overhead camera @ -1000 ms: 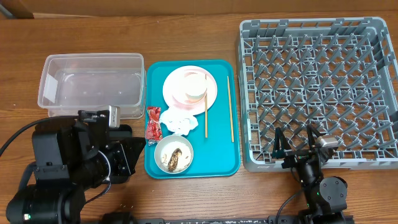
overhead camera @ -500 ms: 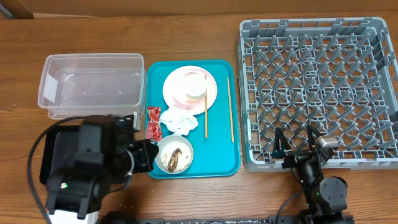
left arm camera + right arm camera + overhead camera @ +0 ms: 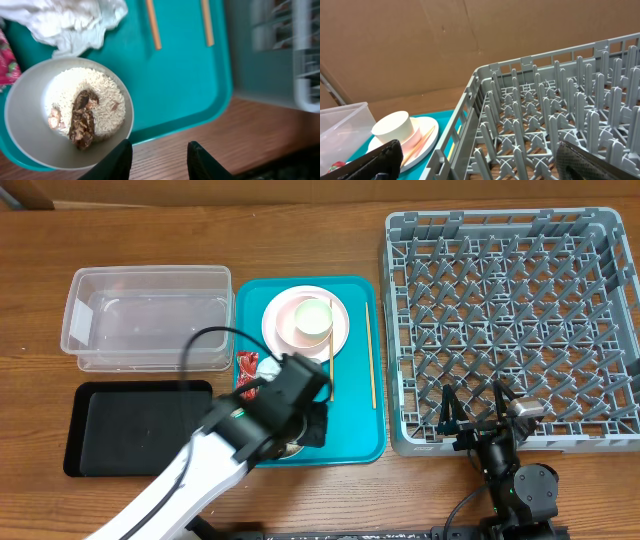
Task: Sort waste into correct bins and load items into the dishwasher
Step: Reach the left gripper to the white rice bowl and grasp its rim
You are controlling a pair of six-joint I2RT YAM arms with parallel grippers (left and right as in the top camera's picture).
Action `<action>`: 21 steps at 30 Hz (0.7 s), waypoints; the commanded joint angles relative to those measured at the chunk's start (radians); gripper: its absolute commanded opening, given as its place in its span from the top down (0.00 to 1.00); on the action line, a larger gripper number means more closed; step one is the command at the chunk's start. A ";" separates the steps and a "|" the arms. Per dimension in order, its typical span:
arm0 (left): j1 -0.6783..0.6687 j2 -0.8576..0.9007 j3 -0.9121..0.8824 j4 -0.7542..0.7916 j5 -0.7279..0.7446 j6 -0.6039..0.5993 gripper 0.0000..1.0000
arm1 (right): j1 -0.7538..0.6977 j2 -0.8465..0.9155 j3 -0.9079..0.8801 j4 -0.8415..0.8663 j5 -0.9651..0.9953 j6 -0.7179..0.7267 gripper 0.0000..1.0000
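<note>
My left gripper [image 3: 157, 161] is open and holds nothing; it hovers over the front of the teal tray [image 3: 355, 430]. Just left of it, in the left wrist view, stands a pale grey bowl [image 3: 20, 130] of white rice [image 3: 102, 92] and brown food scraps [image 3: 82, 120]. Beyond it lie crumpled tissue [image 3: 75, 20], a red wrapper [image 3: 7, 62] and two chopsticks [image 3: 153, 25]. In the overhead view my left arm hides most of the bowl and tissue. A white cup [image 3: 313, 318] sits on the pink plate [image 3: 280, 320]. My right gripper [image 3: 472, 415] is open at the front edge of the grey dish rack [image 3: 510, 310].
A clear tub [image 3: 150, 315] stands left of the teal tray, with a black tray [image 3: 135, 425] in front of it. The rack's near wall [image 3: 470, 115] rises between my right gripper [image 3: 487, 165] and the plate with the cup [image 3: 392, 129].
My left arm swung right, off the black tray and over the teal tray's front. Its jaws went from shut to apart. The right arm stayed still.
</note>
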 commanded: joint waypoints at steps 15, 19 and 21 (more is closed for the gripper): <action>-0.010 0.338 -0.009 0.039 -0.060 -0.016 0.71 | -0.003 -0.012 -0.011 0.009 0.001 -0.004 0.00; -0.010 0.379 -0.009 0.053 -0.057 -0.016 0.71 | -0.003 -0.012 -0.011 0.008 0.001 -0.004 0.00; -0.010 0.389 -0.009 0.053 -0.053 -0.016 0.72 | -0.003 -0.012 -0.011 0.009 0.001 -0.004 0.00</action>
